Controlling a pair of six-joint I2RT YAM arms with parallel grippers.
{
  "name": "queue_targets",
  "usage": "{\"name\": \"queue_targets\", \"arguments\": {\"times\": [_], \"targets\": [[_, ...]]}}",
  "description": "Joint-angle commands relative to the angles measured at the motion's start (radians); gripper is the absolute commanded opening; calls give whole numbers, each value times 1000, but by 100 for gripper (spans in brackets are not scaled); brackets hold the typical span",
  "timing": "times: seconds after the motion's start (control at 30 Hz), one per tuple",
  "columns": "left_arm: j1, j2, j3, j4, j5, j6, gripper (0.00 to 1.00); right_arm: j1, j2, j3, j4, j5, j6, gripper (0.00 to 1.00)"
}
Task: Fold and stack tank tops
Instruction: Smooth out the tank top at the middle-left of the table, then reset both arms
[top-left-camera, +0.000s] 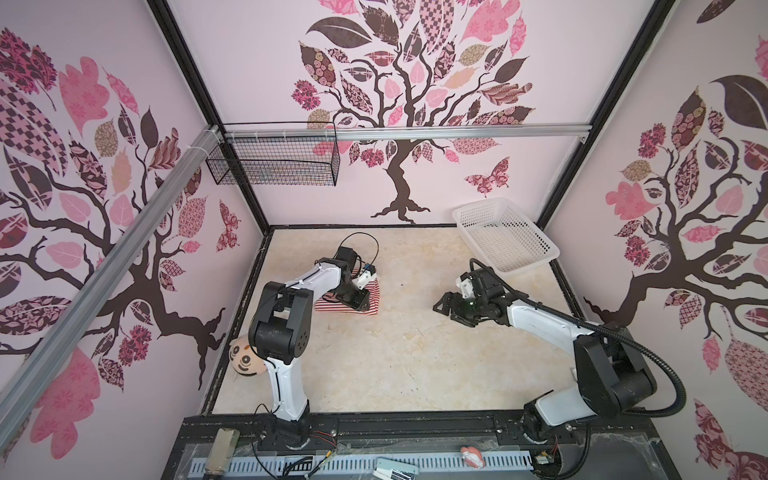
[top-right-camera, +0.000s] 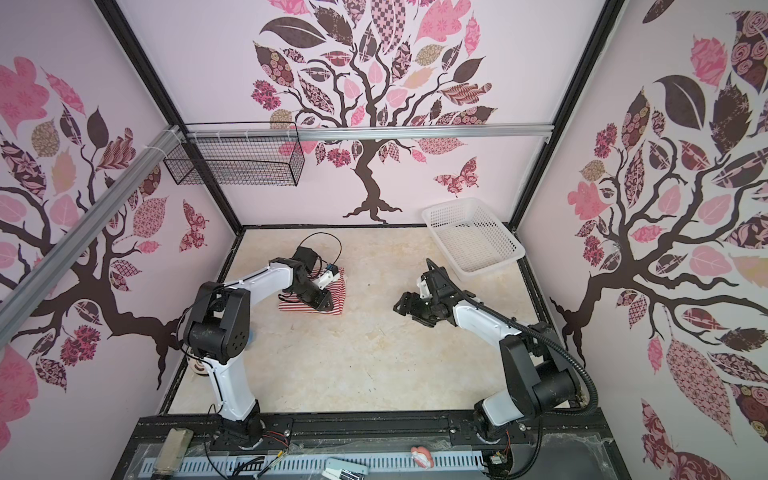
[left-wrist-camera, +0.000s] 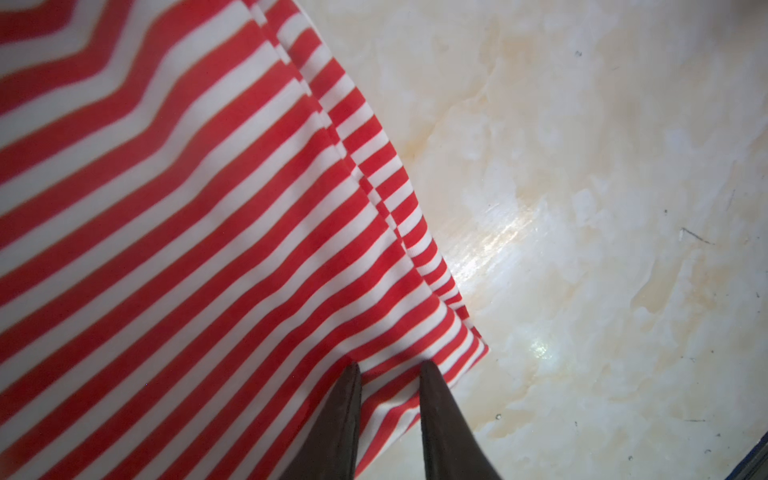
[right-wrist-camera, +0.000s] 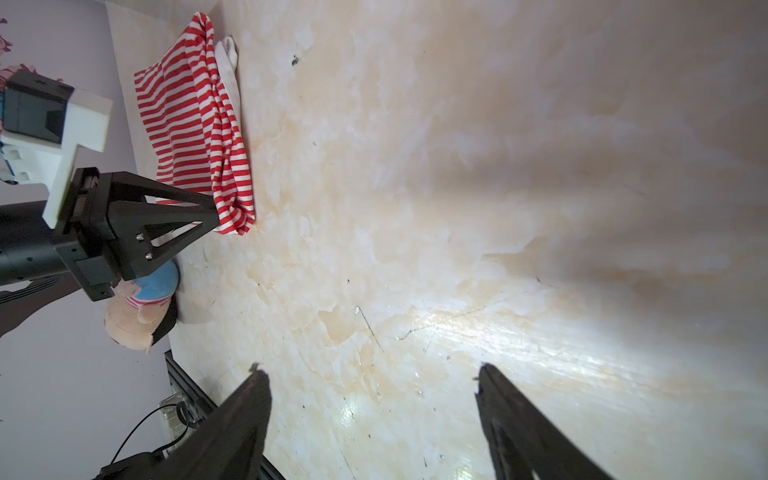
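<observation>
**Desk:** Where are your tank tops?

**Floor:** Folded into one red-and-white striped pile, your tank tops (top-left-camera: 328, 306) lie on the table (top-left-camera: 395, 365), left of centre and toward the far wall. Both top views show them (top-right-camera: 338, 291).

**Desk:** And your left fingers?

**Floor:** Your left gripper (left-wrist-camera: 388, 368) reaches down onto the pile's near right corner. Its fingers (left-wrist-camera: 436, 415) are set narrow, part open over the striped fabric. The layered edges of the pile run along the table just beside them.

**Desk:** Your right arm?

**Floor:** Well apart, to the right, your right gripper (right-wrist-camera: 368, 374) hovers low over the table. Its fingers (right-wrist-camera: 245, 415) are spread wide and hold nothing.

**Desk:** What surrounds them?

**Floor:** A white perforated basket (top-left-camera: 478, 205) sits in the far right corner. A black wire basket (top-left-camera: 274, 162) hangs on the far wall, at the left. A round-faced plush toy (top-left-camera: 245, 361) rests at the table's near left edge, beside your left arm.
</observation>
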Motion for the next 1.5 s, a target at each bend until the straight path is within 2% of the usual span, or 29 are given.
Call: {"name": "queue_targets", "arguments": {"times": [0.0, 0.13, 0.23, 0.27, 0.3, 0.37, 0.47, 0.57, 0.63, 0.73, 0.83, 0.97, 1.1, 1.2, 1.33, 1.47], "targets": [[0, -74, -1, -2, -7, -17, 28, -6, -47, 31, -54, 30, -49, 81], [2, -236, 6, 15, -28, -44, 29, -7, -64, 89, -123, 95, -114, 92], [15, -396, -46, 82, -67, -86, 33, -20, -93, 117, -147, 134, -151, 100], [24, -445, -71, 112, -82, -104, 37, -30, -102, 121, -152, 142, -158, 100], [38, -501, -102, 147, -101, -129, 48, -46, -114, 125, -154, 148, -166, 100], [80, -593, -152, 187, -94, -159, 60, -87, -139, 123, -149, 139, -175, 100], [184, -729, -254, 267, -58, -228, 78, -153, -205, 96, -121, 184, -181, 100], [244, -850, -363, 335, -72, -233, 86, -168, -267, 77, -113, 322, -219, 100], [271, -934, -475, 434, -119, -262, 95, -171, -300, 56, -87, 372, -289, 100], [308, -1013, -599, 532, -160, -281, 97, -171, -370, -59, 56, 481, -330, 100], [385, -1028, -709, 645, -125, -302, 97, -174, -438, -189, 221, 525, -370, 100], [465, -956, -799, 781, -38, -300, 97, -174, -503, -368, 464, 596, -437, 100], [471, -847, -861, 916, -20, -278, 97, -174, -466, -412, 533, 643, -490, 100], [471, -820, -917, 1046, -8, -287, 97, -174, -418, -443, 609, 639, -548, 100], [471, -774, -1015, 1295, -53, -256, 97, -174, -370, -506, 761, 625, -601, 100], [471, -714, -994, 1310, -40, -247, 97, -181, -294, -543, 894, 630, -658, 100]]}}
